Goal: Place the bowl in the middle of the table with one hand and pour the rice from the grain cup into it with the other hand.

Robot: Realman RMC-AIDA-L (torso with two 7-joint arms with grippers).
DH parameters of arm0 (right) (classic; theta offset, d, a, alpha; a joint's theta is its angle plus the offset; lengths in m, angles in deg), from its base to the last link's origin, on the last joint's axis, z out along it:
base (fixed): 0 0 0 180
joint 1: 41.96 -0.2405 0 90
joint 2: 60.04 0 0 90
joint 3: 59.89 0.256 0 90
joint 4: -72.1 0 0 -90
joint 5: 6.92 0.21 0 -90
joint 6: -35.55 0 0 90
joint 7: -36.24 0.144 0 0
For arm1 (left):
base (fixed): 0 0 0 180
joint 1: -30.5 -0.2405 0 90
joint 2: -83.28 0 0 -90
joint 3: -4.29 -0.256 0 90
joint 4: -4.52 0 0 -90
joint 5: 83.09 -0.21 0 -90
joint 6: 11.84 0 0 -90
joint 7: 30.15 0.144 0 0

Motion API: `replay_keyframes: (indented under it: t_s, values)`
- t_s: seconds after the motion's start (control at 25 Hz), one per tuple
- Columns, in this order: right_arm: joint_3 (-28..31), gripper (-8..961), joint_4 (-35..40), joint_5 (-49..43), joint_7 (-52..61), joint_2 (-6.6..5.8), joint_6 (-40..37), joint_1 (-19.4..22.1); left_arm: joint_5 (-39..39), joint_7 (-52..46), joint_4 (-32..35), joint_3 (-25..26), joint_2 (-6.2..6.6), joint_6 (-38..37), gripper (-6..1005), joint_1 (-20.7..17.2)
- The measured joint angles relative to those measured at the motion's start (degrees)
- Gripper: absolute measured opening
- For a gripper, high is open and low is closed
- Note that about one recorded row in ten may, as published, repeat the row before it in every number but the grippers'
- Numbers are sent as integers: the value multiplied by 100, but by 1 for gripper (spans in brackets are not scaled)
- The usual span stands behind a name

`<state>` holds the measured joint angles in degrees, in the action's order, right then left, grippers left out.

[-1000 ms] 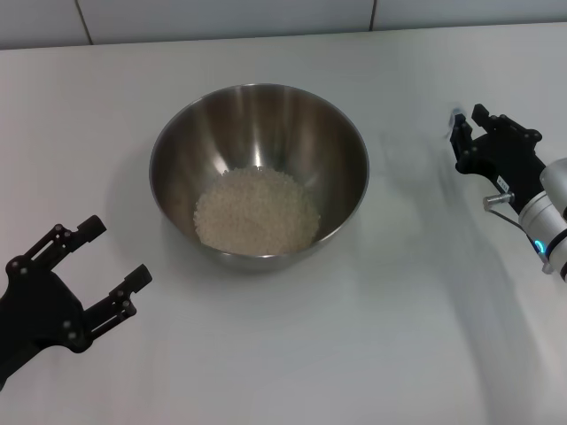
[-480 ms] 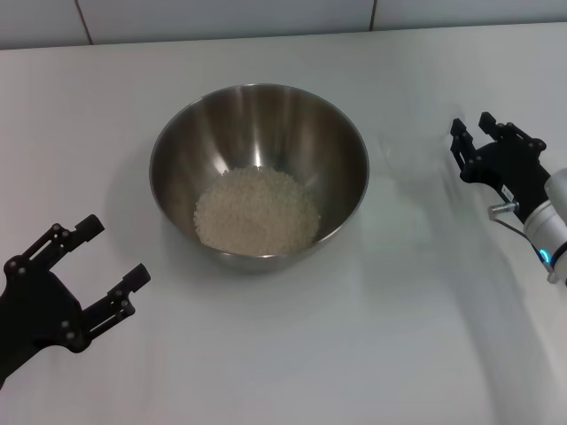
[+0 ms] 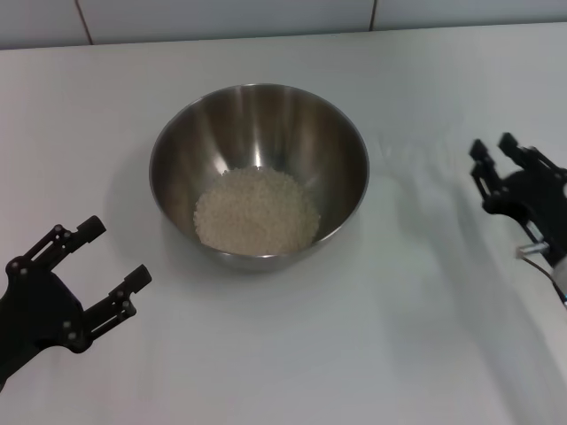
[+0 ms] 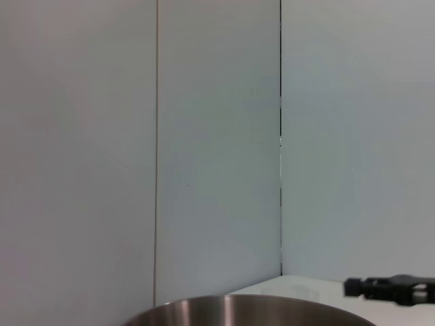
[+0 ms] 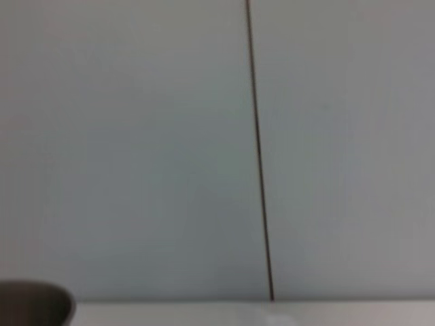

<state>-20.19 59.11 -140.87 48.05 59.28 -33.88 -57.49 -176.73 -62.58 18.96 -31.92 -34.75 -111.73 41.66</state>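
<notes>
The steel bowl [image 3: 259, 115] stands in the middle of the white table [image 3: 354, 336] and holds a heap of rice [image 3: 257, 212]. Its rim also shows in the left wrist view [image 4: 251, 307] and its edge in the right wrist view [image 5: 34, 302]. A faint clear shape, apparently the grain cup [image 3: 409, 152], stands upright on the table right of the bowl. My right gripper [image 3: 493, 150] is open and empty, to the right of the cup and apart from it. It also shows in the left wrist view [image 4: 391, 288]. My left gripper [image 3: 117, 251] is open and empty, front left of the bowl.
A tiled wall [image 3: 266, 18] runs along the table's far edge. It fills both wrist views, with a dark joint line [image 4: 281, 136] [image 5: 258, 149].
My right gripper has drawn back to the right and toward the table's front, away from the cup. The left arm, the bowl and the rice have not moved.
</notes>
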Motion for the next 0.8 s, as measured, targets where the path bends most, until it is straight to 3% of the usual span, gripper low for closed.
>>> replay_keyframes:
  t_s: [0.16, 0.32, 0.56, 0.8]
  values:
    - [-51, 391, 245, -3, 340, -12, -884, 382, -2, 0, -3, -15, -1, 10, 797, 13]
    - [-55, 391, 504, -6, 613, -13, -1116, 399, -5, 0, 11, -25, -1, 44, 797, 17]
    - [-224, 391, 727, -16, 867, -34, -1388, 247, -6, 0, 18, -34, 4, 60, 797, 30]
    - [-1096, 435, 1451, -18, 1600, -61, -2310, -134, -6, 0, 39, -36, 25, 66, 797, 38]
